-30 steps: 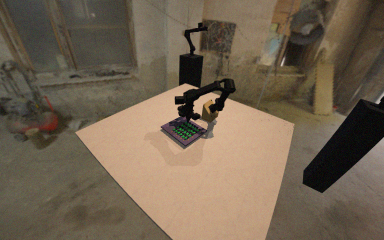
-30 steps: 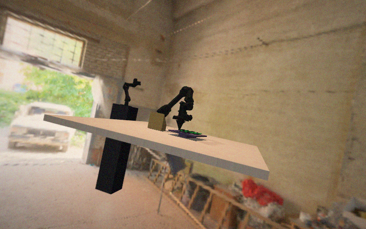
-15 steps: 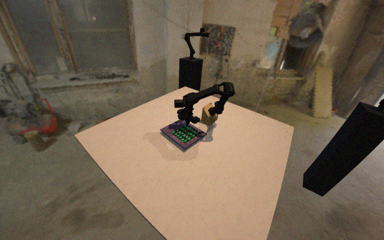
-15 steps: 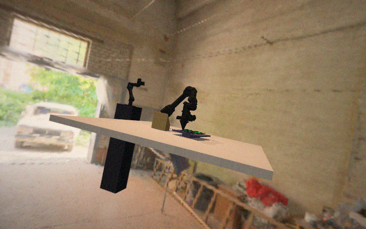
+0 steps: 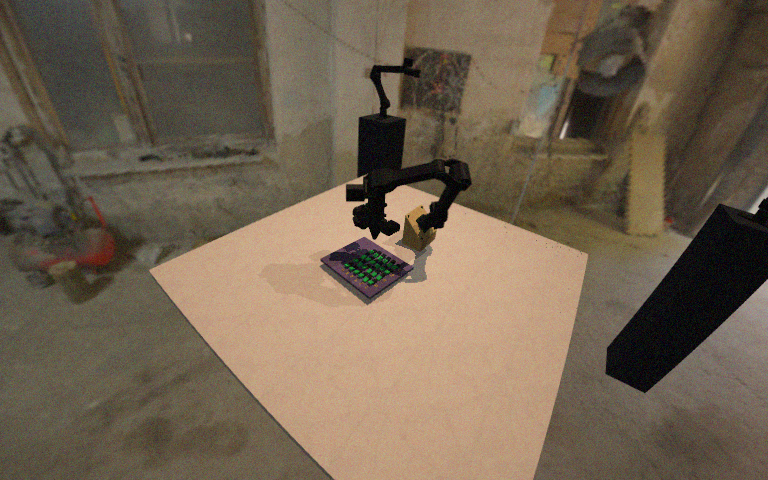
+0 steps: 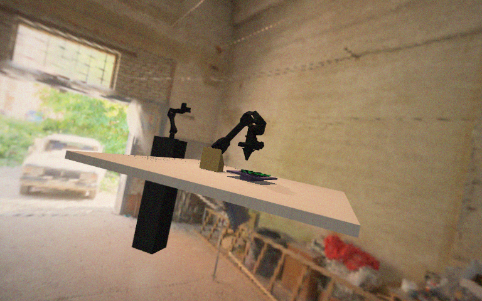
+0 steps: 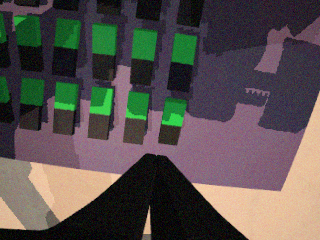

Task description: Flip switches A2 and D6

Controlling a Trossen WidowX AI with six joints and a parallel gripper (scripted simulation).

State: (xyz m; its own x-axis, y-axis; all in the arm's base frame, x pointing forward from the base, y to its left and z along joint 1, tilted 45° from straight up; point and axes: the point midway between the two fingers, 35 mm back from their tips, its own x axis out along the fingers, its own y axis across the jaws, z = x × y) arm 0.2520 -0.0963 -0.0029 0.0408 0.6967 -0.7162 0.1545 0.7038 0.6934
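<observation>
Seemingly between presses or just past one, the hand (image 6: 247,156) hangs above the purple panel (image 5: 367,266) with its two black fingers pinched fully together on nothing, forming a single blunt point; the exterior view shows a plain gap of air between that point and the switches. Which of A2 and D6 is already flipped cannot be told, since the printed labels are too small to read. My judgement is that the next move calls for lining the closed tip over the raised end of whichever target is left, then coming straight down so no neighbour is nudged. The panel lies flat on the table (image 5: 396,362), just beside the tan block (image 5: 416,226) at the arm's base. Its rocker switches (image 7: 140,60) stand in tidy rows, each bright green at one end and dark at the other.
</observation>
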